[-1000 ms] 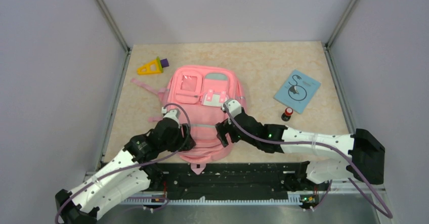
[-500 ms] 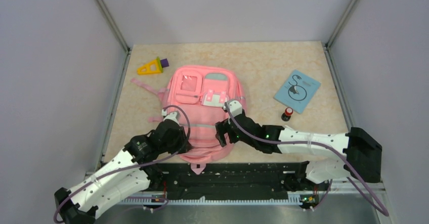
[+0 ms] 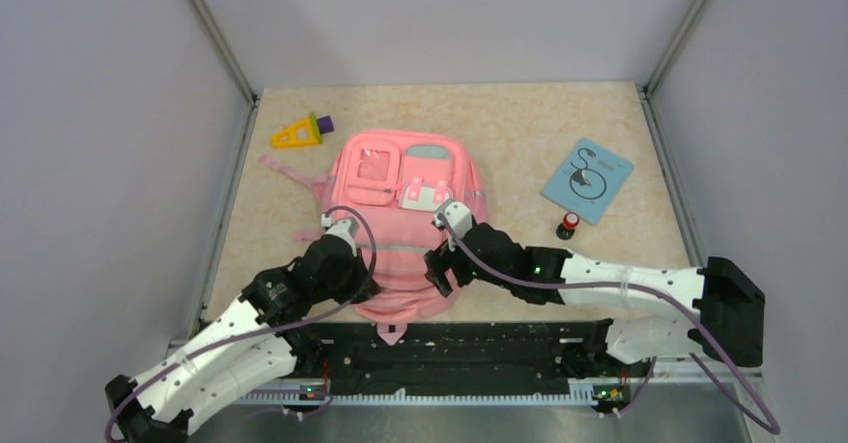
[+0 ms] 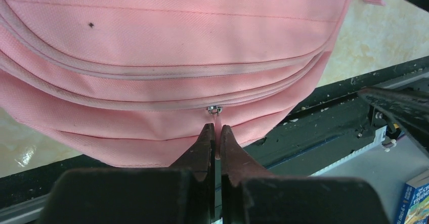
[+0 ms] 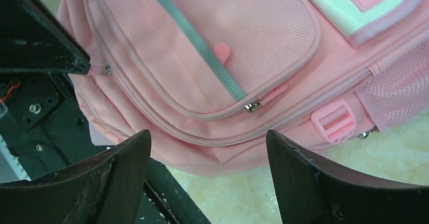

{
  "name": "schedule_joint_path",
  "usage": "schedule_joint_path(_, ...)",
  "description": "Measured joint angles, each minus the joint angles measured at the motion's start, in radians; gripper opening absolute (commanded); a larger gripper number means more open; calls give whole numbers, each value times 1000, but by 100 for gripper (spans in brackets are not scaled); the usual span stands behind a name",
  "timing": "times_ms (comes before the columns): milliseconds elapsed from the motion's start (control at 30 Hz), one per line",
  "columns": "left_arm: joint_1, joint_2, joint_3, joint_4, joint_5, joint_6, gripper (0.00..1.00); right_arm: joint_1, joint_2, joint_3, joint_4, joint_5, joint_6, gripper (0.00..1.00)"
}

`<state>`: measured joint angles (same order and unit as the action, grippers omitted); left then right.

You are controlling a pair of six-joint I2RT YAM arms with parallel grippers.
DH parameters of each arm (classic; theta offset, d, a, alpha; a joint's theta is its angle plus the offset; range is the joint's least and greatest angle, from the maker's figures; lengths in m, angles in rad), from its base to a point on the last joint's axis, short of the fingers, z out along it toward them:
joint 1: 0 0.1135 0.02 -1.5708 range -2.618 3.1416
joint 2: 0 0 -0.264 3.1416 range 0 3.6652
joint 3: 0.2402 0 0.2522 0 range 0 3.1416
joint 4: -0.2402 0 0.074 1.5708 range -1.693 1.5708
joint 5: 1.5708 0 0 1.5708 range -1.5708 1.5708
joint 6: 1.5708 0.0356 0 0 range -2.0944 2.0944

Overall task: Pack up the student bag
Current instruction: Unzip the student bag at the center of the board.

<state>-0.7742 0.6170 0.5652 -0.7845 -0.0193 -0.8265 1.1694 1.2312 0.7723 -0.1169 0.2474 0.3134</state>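
The bench [image 3: 520, 128] is a pale marbled slab with walls on three sides and a black rail [image 3: 480, 348] along its near edge. The bag [image 3: 405, 255] lies flat, front up, a little left of the bench's middle. Its near end reaches the near edge, where a small pink loop [image 3: 388, 334] lies over the rail. Its far end stops well short of the far edge. A pink strap [image 3: 285, 170] trails out from its left side toward the left edge.

The left arm [image 3: 250, 328] reaches in from the near left corner to the bag's near left part. The left gripper [image 4: 216, 128] has its jaws pressed together on the pink pull [image 4: 216, 117] of a zipper that curves round the bag's near end.

The right arm [image 3: 610, 283] stretches from the near right corner to the bag's near right part. The right gripper [image 5: 207, 133] hangs over the bag with its jaws spread wide and nothing between them. Below them is a second, closed zipper [image 5: 250, 106] and a pink buckle [image 5: 334, 122].

A blue booklet [image 3: 588, 180] lies flat near the right edge, well apart from the bag. A yellow triangle [image 3: 293, 136] sits near the far left corner, with a purple block [image 3: 323, 123] touching it. A small dark thing with a red top [image 3: 568, 225] stands just near of the booklet; what it is I cannot tell.
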Motion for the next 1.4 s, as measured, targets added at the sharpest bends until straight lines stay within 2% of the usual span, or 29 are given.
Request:
schedule_joint_path(133,0,1,49,-2,1,29,0,6,-7,0,38,-83,-122,81)
schedule_joint_path(367,0,62,166,-2,0,98,0,53,-3,0,208,-150,-311,76)
schedule_joint_path(567,0,79,187,-2,2,130,0,78,103,11,302,-159,-439,67)
schedule_joint_path(700,0,58,193,0,-9,146,0,86,174,27,281,-153,-475,67)
schedule_joint_path(1133,-1,29,203,-1,-32,151,0,115,177,12,318,23,-492,65)
schedule_joint_path(1400,-1,36,216,1,-44,153,0,120,136,6,297,52,-514,54)
